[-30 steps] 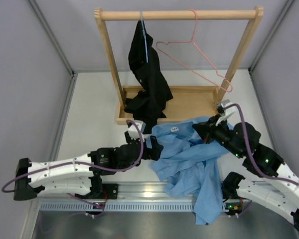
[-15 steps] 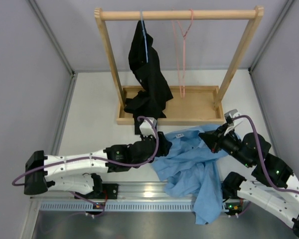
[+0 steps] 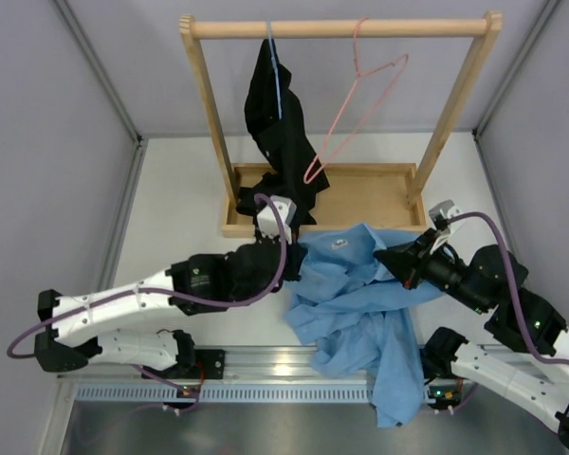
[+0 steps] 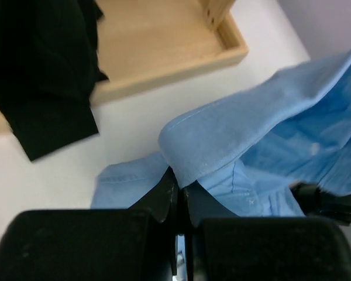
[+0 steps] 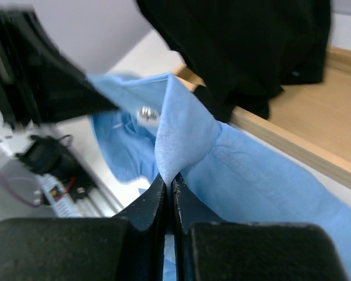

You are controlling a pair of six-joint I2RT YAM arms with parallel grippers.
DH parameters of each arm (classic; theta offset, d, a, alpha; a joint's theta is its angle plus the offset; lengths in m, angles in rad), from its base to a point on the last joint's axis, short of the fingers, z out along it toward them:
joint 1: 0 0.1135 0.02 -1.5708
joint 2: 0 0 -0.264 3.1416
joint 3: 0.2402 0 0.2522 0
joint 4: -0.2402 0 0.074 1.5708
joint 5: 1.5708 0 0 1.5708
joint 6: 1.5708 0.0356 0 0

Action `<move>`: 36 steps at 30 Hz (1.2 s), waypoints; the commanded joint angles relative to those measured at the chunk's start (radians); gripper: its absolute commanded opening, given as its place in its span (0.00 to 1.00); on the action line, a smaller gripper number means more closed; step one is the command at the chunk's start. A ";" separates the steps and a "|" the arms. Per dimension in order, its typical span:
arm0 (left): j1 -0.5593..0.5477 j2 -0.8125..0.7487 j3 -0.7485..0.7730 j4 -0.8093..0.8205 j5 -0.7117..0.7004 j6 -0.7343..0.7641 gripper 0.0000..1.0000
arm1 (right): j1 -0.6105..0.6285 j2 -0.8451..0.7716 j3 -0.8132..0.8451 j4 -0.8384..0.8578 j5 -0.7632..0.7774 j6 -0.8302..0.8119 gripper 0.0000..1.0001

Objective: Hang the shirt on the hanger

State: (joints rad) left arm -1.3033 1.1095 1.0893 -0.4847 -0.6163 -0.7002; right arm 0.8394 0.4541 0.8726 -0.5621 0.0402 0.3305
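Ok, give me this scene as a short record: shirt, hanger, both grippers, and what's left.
shirt: light blue, bunched on the table
hanger: pink wire, empty, tilted, hooked on the wooden rail
left gripper: shut on the collar
right gripper: shut on a shirt fold
black garment: hanging from the rail, left of the hanger
remaining: shirt not yet on hanger

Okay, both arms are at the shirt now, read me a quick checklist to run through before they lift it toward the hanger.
1. Left gripper shut on the shirt collar: ok.
2. Right gripper shut on a shirt fold: ok.
3. Pink hanger hooked on the rack rail: ok.
4. Hanger hanging level: not ok, tilted.
5. Shirt apart from the black garment: ok, bare table shows between them.
6. Shirt spread open: not ok, crumpled in a heap.
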 commanded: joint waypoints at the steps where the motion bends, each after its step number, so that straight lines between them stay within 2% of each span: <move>1: 0.002 -0.024 0.344 -0.190 -0.146 0.226 0.00 | 0.003 0.046 0.104 0.106 -0.213 0.030 0.00; 2: 0.004 -0.005 0.427 -0.280 -0.181 0.257 0.00 | 0.003 0.060 0.120 0.132 -0.244 0.041 0.00; 4: 0.012 0.074 0.611 -0.354 -0.244 0.372 0.00 | 0.004 0.098 0.164 0.166 -0.330 0.080 0.00; 5: 0.012 0.105 0.803 -0.386 -0.256 0.408 0.00 | 0.003 0.112 0.175 0.183 -0.351 0.094 0.00; 7: 0.012 0.169 0.991 -0.460 -0.243 0.510 0.00 | 0.003 0.144 0.204 0.217 -0.376 0.146 0.00; 8: 0.012 0.231 1.132 -0.472 -0.241 0.540 0.00 | 0.003 0.149 0.203 0.238 -0.387 0.168 0.00; 10: 0.012 0.269 1.192 -0.479 -0.220 0.596 0.00 | 0.004 0.146 0.166 0.330 -0.428 0.215 0.00; 11: 0.010 0.280 1.187 -0.479 -0.154 0.599 0.00 | 0.004 0.143 0.154 0.349 -0.427 0.225 0.00; 14: 0.012 0.288 0.996 -0.476 -0.053 0.544 0.00 | 0.004 0.106 0.099 0.328 -0.349 0.225 0.00; 15: 0.010 0.286 0.927 -0.471 -0.039 0.480 0.00 | 0.004 0.081 0.076 0.299 -0.312 0.214 0.00; 16: 0.010 0.285 0.785 -0.456 -0.039 0.438 0.00 | 0.004 0.069 0.069 0.192 -0.190 0.196 0.00; 18: 0.006 0.268 0.627 -0.399 -0.069 0.308 0.00 | 0.004 0.038 0.055 0.049 -0.020 0.185 0.00; 19: 0.003 0.238 0.472 -0.364 -0.094 0.263 0.00 | 0.006 0.028 0.046 -0.023 0.159 0.195 0.00; 20: -0.001 0.218 0.396 -0.291 -0.114 0.216 0.00 | 0.004 0.014 0.031 -0.121 0.217 0.205 0.00; 22: -0.002 0.175 0.269 -0.224 -0.170 0.096 0.00 | 0.004 -0.044 -0.032 -0.177 0.309 0.235 0.00; 23: -0.002 0.143 0.171 -0.175 -0.184 0.062 0.00 | 0.006 -0.064 -0.046 -0.212 0.320 0.245 0.00; 25: -0.004 0.121 0.106 -0.135 -0.191 0.031 0.00 | 0.006 -0.113 -0.069 -0.225 0.299 0.248 0.00; 27: -0.004 0.115 0.058 -0.074 -0.165 0.066 0.00 | 0.004 -0.153 -0.096 -0.194 0.209 0.231 0.00; 28: -0.005 0.118 0.052 -0.054 -0.105 0.089 0.00 | 0.004 -0.164 -0.110 -0.177 0.069 0.194 0.13; 30: -0.005 0.125 0.043 0.003 -0.045 0.160 0.00 | 0.006 -0.173 -0.127 -0.167 -0.063 0.157 0.28; 31: -0.005 0.127 0.037 0.020 -0.016 0.177 0.00 | 0.006 -0.178 -0.129 -0.167 -0.069 0.136 0.43; 33: -0.005 0.131 0.029 0.053 0.076 0.226 0.00 | 0.004 -0.190 -0.113 -0.170 -0.054 0.114 0.55; 34: -0.005 0.135 0.030 0.072 0.107 0.237 0.00 | 0.004 -0.192 -0.104 -0.164 -0.043 0.085 0.65; 36: -0.005 0.150 0.043 0.071 0.158 0.254 0.00 | 0.004 -0.180 -0.078 -0.145 -0.043 0.068 0.75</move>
State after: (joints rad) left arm -1.3079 1.2545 1.1336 -0.5228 -0.5781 -0.5053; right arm 0.8394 0.2733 0.7483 -0.7326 0.0376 0.4641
